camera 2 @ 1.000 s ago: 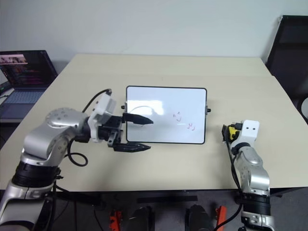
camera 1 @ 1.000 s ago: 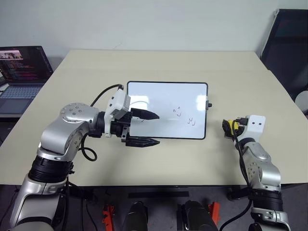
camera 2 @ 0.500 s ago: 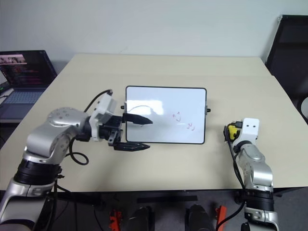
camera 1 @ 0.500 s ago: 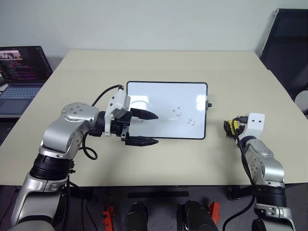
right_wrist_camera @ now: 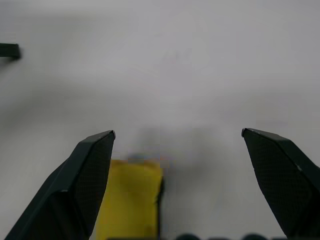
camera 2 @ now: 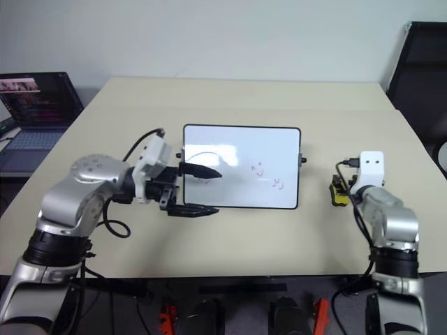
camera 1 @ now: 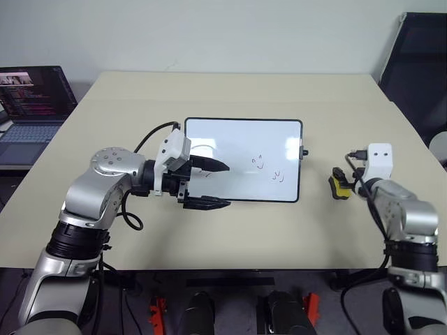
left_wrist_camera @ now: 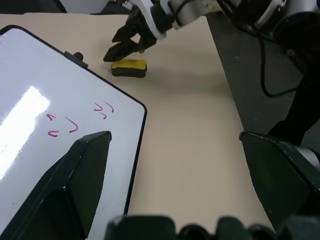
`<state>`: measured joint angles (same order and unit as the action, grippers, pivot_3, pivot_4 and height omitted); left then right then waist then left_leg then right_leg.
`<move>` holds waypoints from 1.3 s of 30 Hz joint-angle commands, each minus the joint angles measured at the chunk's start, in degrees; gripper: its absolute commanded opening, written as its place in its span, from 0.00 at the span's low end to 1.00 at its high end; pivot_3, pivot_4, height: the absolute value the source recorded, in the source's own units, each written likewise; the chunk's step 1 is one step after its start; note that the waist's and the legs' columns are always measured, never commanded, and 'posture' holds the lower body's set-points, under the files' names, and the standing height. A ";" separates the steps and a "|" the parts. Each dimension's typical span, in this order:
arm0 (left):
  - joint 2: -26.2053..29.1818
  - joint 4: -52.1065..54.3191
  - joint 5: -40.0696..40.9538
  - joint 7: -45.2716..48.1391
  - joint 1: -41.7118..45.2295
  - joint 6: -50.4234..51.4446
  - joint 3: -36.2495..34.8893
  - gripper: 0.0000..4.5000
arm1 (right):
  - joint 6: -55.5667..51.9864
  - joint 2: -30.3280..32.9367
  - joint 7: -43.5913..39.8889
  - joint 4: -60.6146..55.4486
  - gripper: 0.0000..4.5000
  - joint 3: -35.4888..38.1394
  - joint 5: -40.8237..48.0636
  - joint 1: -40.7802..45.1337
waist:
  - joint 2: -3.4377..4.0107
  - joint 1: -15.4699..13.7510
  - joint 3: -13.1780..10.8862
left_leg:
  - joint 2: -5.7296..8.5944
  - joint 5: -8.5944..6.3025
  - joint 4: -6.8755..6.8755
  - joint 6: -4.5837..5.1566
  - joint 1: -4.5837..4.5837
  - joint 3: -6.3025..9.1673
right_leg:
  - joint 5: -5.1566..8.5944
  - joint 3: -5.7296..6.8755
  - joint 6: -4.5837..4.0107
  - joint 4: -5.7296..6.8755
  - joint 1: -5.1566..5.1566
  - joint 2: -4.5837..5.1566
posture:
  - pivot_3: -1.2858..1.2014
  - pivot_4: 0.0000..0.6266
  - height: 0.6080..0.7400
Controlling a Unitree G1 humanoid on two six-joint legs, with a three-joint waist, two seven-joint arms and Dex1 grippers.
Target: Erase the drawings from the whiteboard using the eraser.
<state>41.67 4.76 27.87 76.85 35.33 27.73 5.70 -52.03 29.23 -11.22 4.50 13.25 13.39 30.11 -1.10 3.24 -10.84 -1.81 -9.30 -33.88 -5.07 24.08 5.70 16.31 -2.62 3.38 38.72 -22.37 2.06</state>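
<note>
The whiteboard (camera 1: 243,160) lies flat near the middle of a beige table (camera 1: 237,91). Left of the board, beyond the table's edge, an open laptop (camera 1: 31,98) stands partly cut off. A dark chair (camera 1: 419,63) stands off the table's far right corner, also cut off.

The drawings (camera 1: 268,169), small reddish squiggles, sit toward the board's right end; their shapes are too small to read. The eraser (camera 1: 339,186) lies on the table just right of the board, apart from it.

The left gripper (camera 1: 213,184) is spread wide and empty, one finger (camera 1: 209,166) over the board's left part, the other off its near edge. The right gripper (left_wrist_camera: 122,44) is wide open and empty, its tips just above the eraser; contact cannot be told.
</note>
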 commanded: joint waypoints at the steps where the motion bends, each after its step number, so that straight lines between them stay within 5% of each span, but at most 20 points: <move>1: -0.13 0.36 -0.30 -0.06 1.40 -1.50 -0.46 1.00 | -2.30 2.60 -4.70 0.79 0.94 -1.28 1.24 1.52 | 0.00 0.00 0.00 | 0.00 0.00 0.02 0.00 0.00 -0.01 | 0.00 0.00 0.05 0.00 0.00 0.00 | 0.52 0.24 1.00; 17: -0.43 0.44 -0.83 -1.12 0.79 -1.82 -0.69 1.00 | -4.09 1.69 -5.58 -0.55 0.94 -1.21 1.24 1.36 | -0.01 0.02 -0.01 | 0.00 -0.01 0.05 0.00 0.02 0.00 | 0.02 0.01 0.13 0.01 -0.02 0.00 | 0.52 0.24 1.00; 28: -0.05 0.96 -0.70 -1.42 0.07 -1.72 -0.99 1.00 | -9.63 7.23 -9.21 -9.58 0.94 1.68 5.16 2.79 | 0.00 0.05 -0.04 | 0.00 -0.01 0.05 0.00 0.04 0.01 | 0.03 0.03 0.12 0.00 -0.03 0.00 | 0.52 0.24 1.00; 39: -0.08 0.69 -0.94 -0.90 -0.03 -1.98 -0.55 1.00 | -10.49 4.56 -6.50 -11.67 0.94 0.18 4.53 -0.55 | 0.01 0.03 -0.05 | 0.00 -0.01 0.04 0.00 0.06 0.01 | 0.04 0.03 0.12 -0.01 -0.05 0.01 | 0.52 0.24 1.00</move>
<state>41.26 4.14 26.76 75.68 35.08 26.80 5.81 -63.92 33.49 -18.37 -6.36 12.95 18.71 29.68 -1.09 3.27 -10.89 -1.80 -9.31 -33.84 -5.07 24.15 5.72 16.34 -2.58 3.50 38.71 -22.42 2.07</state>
